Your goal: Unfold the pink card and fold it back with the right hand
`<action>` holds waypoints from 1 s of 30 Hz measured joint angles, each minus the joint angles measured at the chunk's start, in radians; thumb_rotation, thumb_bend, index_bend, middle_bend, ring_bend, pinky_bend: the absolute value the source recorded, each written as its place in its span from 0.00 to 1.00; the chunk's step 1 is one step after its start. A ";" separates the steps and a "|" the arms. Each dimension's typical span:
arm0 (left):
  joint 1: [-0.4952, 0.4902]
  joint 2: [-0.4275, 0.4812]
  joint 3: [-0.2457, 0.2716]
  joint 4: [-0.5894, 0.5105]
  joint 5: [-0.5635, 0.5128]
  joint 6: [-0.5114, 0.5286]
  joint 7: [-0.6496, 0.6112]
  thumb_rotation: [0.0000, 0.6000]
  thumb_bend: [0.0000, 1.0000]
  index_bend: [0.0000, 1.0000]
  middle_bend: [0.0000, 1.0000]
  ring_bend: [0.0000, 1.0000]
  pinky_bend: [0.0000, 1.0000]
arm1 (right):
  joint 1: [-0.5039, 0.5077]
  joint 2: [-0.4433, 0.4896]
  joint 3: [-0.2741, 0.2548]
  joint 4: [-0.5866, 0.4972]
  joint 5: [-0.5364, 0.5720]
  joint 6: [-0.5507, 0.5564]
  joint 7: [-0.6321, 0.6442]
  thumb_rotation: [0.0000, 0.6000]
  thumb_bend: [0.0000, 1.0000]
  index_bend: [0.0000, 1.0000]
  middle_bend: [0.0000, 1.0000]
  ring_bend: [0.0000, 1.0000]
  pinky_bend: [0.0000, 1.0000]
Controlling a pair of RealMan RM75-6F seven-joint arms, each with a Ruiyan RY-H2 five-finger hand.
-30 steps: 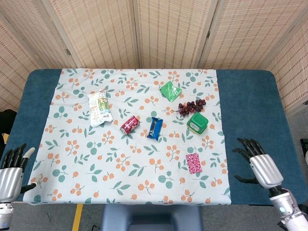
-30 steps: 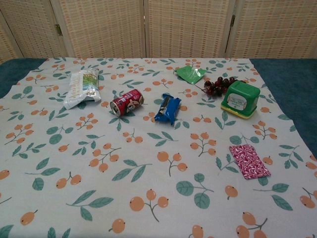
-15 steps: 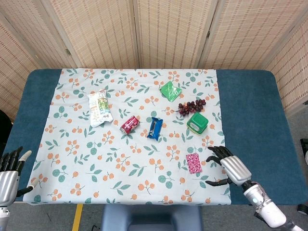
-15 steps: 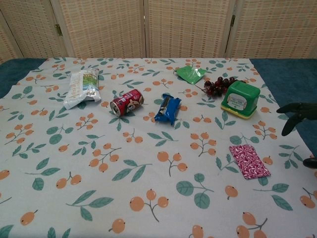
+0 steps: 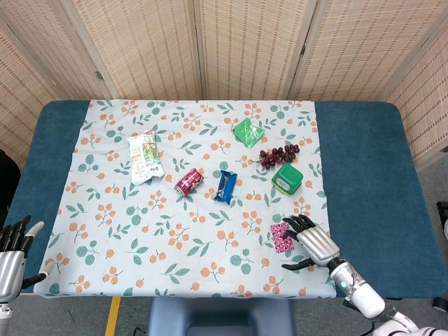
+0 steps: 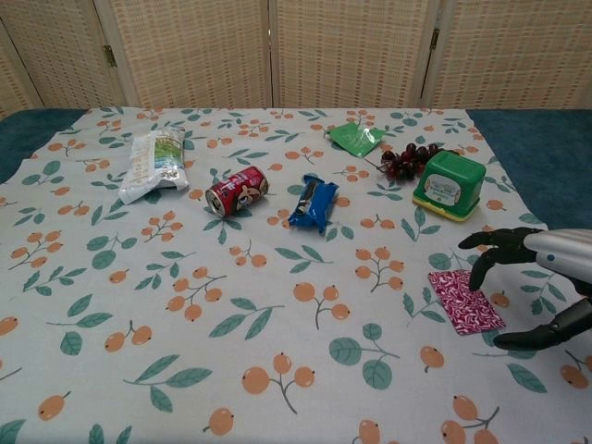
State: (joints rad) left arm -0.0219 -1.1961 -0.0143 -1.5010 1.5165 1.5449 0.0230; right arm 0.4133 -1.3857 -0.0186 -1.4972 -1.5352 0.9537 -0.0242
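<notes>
- Where the robot's right arm reaches in from the near right corner, the right hand (image 5: 313, 242) hangs with fingers spread and thumb held apart, gripping nothing; fingertips (image 6: 478, 272) curl down toward the cloth.
- Pink card (image 6: 465, 301): lies flat on the floral cloth (image 5: 196, 210), just to the left of the right hand. In the head view the fingertips reach its right edge; whether they touch it cannot be told.
- Long axis of the card: runs roughly from the far side of the desk toward the near edge, slightly slanted, so its long right edge faces the hand.
- Nearer hand: the right one by a wide margin. The left hand (image 5: 14, 255) sits at the near left corner of the desk (image 5: 364, 161), fingers apart and holding nothing, well away from the card.
- Neighbours: green box (image 5: 287, 178) stands beyond the card on the far side, with a clear gap; grapes (image 5: 278, 155) lie further back.
- Judgement: the coming move calls for a short leftward and downward reach to catch the card's facing edge.
</notes>
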 measured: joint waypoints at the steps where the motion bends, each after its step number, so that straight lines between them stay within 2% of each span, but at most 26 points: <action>1: 0.000 0.000 0.000 0.001 0.000 0.000 -0.002 1.00 0.28 0.16 0.02 0.06 0.00 | 0.002 -0.005 0.000 0.005 0.002 -0.001 -0.004 0.46 0.11 0.32 0.10 0.00 0.00; 17: 0.003 -0.005 -0.001 0.010 0.000 0.001 -0.011 1.00 0.28 0.17 0.02 0.06 0.00 | 0.035 -0.058 -0.009 0.055 0.031 -0.025 -0.034 0.47 0.11 0.32 0.10 0.00 0.00; 30: 0.007 -0.010 -0.002 0.018 -0.005 0.000 -0.012 1.00 0.28 0.17 0.02 0.06 0.00 | 0.031 -0.050 -0.021 0.065 0.063 -0.021 -0.055 0.46 0.11 0.33 0.10 0.00 0.00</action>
State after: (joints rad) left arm -0.0153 -1.2057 -0.0165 -1.4831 1.5118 1.5454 0.0112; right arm 0.4441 -1.4356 -0.0396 -1.4325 -1.4718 0.9332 -0.0790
